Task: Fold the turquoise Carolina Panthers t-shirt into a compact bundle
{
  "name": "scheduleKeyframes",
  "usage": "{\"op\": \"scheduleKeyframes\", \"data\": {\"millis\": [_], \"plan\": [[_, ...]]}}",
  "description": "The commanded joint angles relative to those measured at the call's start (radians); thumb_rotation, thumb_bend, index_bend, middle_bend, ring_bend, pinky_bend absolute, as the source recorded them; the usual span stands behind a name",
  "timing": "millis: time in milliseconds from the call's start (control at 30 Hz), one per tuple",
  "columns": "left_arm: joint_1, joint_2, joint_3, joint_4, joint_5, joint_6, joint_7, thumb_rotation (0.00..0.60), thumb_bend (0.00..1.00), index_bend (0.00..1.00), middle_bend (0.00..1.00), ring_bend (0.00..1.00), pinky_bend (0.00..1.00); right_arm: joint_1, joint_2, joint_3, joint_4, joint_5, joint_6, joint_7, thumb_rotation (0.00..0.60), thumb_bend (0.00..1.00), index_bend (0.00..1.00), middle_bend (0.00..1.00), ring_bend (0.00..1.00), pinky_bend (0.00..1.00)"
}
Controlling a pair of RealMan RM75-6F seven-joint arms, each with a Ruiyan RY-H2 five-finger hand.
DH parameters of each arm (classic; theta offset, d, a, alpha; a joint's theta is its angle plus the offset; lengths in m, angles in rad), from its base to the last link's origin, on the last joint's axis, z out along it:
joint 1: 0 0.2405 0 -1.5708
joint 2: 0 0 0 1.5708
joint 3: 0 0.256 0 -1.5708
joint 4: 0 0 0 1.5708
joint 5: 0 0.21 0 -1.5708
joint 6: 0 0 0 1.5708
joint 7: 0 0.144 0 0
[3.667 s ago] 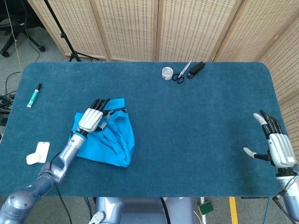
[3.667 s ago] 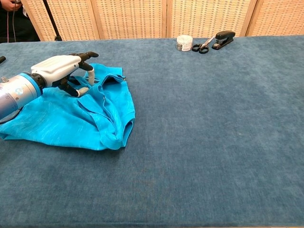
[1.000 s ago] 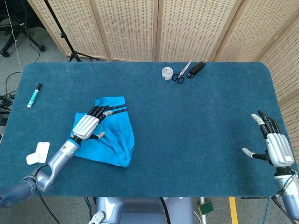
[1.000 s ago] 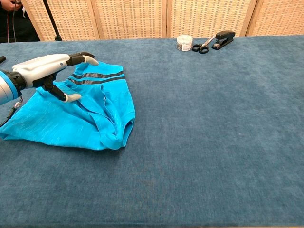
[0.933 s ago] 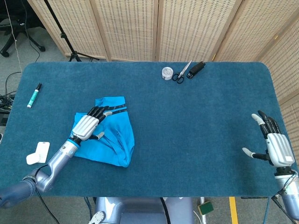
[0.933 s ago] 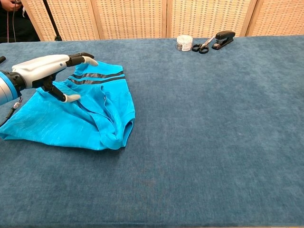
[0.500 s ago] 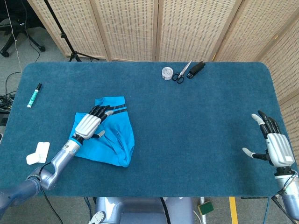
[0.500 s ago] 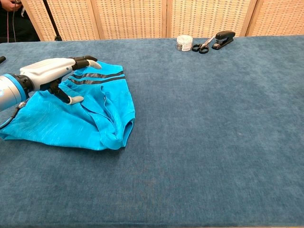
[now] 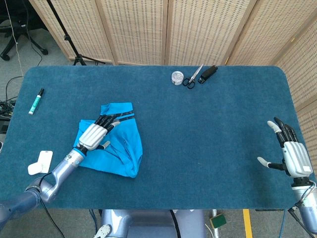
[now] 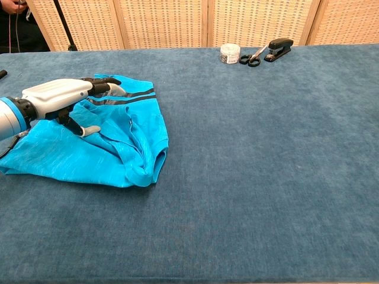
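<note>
Far left on the blue table (image 9: 223, 139) lay a green marker (image 9: 36, 101), and near the front-left edge a small white card (image 9: 40, 162). The left hand (image 9: 94, 134) was flat over the turquoise t-shirt (image 9: 121, 144), fingers (image 9: 105, 120) stretched out and slightly apart, gripping nothing; chest view showed the thumb tip down at the cloth, palm just above it. The t-shirt sat crumpled on the table's left half, partly folded, a dark-striped sleeve edge (image 10: 127, 96) showing just beyond the fingertips and a rolled fold along its right side. Could not tell if the palm actually touched the fabric. At the far edge around the middle sat a small round tin (image 9: 177, 77), scissors (image 9: 192, 78) just beside it and a black stapler (image 9: 209, 72) right of those. The right hand (image 9: 290, 154) was at the table's right edge, well apart from the shirt, fingers spread, holding nothing. Wicker screens (image 9: 198, 29) stood behind.
</note>
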Motion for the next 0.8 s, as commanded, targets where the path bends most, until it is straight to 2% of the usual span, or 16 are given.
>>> {"op": "scheduleKeyframes", "data": {"millis": [33, 200, 400, 567, 800], "plan": [[0.003, 0.008, 0.012, 0.002, 0.015, 0.009, -0.010, 0.600, 0.36, 0.03, 0.00, 0.00, 0.00, 0.000, 0.001, 0.001, 0.000, 0.001, 0.000, 0.002, 0.600, 0.00, 0.00, 0.00, 0.00, 0.00], [0.003, 0.014, 0.024, 0.008, 0.027, 0.008, -0.007, 0.600, 0.36, 0.17, 0.00, 0.00, 0.00, 0.000, 0.001, 0.001, 0.001, 0.002, -0.001, 0.002, 0.600, 0.00, 0.00, 0.00, 0.00, 0.00], [-0.002, 0.004, 0.031, 0.016, 0.028, -0.014, 0.012, 0.600, 0.37, 0.28, 0.00, 0.00, 0.00, 0.000, 0.000, 0.000, 0.000, 0.000, -0.001, 0.000, 0.600, 0.00, 0.00, 0.00, 0.00, 0.00], [-0.003, -0.002, 0.029, 0.016, 0.025, -0.021, 0.018, 0.600, 0.37, 0.32, 0.00, 0.00, 0.00, 0.000, 0.000, 0.001, 0.000, 0.001, -0.002, 0.000, 0.600, 0.00, 0.00, 0.00, 0.00, 0.00], [-0.004, -0.011, 0.020, 0.019, 0.016, -0.023, 0.030, 0.600, 0.38, 0.34, 0.00, 0.00, 0.00, 0.001, 0.000, 0.000, 0.000, -0.001, -0.003, 0.001, 0.600, 0.00, 0.00, 0.00, 0.00, 0.00]]}}
